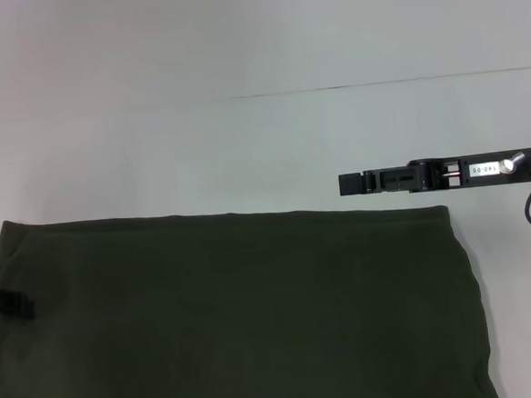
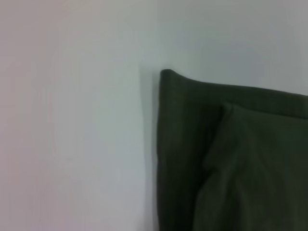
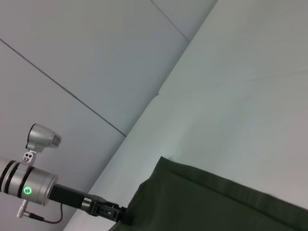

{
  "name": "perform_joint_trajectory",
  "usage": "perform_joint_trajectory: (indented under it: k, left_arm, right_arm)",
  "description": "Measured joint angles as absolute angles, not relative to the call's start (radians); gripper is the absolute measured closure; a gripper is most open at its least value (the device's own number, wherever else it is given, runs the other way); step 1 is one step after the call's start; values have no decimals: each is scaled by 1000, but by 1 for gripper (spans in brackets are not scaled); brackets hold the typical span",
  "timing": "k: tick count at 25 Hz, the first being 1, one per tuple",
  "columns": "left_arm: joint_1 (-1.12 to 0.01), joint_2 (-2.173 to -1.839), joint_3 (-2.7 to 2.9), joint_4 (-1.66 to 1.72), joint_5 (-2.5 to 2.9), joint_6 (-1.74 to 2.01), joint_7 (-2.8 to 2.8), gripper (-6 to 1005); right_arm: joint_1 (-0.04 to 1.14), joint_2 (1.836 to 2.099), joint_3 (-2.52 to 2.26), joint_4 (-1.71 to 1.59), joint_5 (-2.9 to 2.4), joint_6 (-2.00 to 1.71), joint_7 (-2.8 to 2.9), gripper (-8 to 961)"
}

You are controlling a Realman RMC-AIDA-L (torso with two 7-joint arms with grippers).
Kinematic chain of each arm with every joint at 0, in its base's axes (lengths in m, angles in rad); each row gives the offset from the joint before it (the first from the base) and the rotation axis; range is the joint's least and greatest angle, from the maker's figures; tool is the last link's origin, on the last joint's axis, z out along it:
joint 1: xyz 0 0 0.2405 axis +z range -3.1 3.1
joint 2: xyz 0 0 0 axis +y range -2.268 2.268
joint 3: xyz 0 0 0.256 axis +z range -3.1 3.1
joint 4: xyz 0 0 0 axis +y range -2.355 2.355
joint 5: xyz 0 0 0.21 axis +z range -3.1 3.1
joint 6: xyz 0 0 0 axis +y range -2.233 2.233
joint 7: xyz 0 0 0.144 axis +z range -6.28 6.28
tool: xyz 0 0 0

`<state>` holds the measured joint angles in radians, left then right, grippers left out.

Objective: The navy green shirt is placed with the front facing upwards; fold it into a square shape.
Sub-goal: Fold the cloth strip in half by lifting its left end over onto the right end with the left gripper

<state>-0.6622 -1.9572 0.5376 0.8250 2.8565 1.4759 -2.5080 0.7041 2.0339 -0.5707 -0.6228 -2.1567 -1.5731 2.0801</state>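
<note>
Shirt [image 1: 246, 314] lies as a long dark band across the near part of the white bench [image 1: 243, 137], plain side up, no print or collar showing in any view. It runs from the bench's left side almost to its right, and its near part goes out of the head view. Left wrist view shows a folded-over layer on top of another near one corner, so sleeves or sides look already turned in; judged mid-fold, lengthwise step done, crosswise fold to a square not yet made.

Left end effector [image 1: 8, 302] sits at the shirt's left end; only a small black piece shows in the head view. Right wrist view shows it touching that edge [image 3: 113, 214], but the fingertips are too hidden to say whether it pinches the cloth: cannot tell.

Right end effector [image 1: 351, 183] hovers over bare bench just beyond the shirt's far edge, near the far right corner, pointing left, not touching the cloth. Fingers seen edge-on, so spread or pressed together: cannot tell.

Next move, as a judgement: right needs to drop to the far right corner, grip both layers, then both ends carry across to halve the band; risk is the layers slipping apart.
</note>
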Motion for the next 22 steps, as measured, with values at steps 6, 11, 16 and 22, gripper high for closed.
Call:
perform_joint_trajectory:
  k: [6, 11, 16, 22]
  left_arm:
    - [-676, -1953, 530, 793, 2856, 1492, -2525, 164]
    - [-681, -1951, 525, 771, 2845, 1504, -2535, 171]
    - [-693, -1948, 507, 753, 2830, 1538, -2538, 177]
    - [-705, -1949, 514, 746, 2830, 1559, -2537, 185]
  right_arm:
    - [703, 2034, -571, -623, -2157, -1578, 2082, 127]
    - [700, 2034, -571, -623, -2157, -1582, 2083, 127]
    - [698, 2034, -571, -624, -2157, -1585, 2083, 127]
    - [695, 2034, -571, -626, -2157, -1589, 2082, 127]
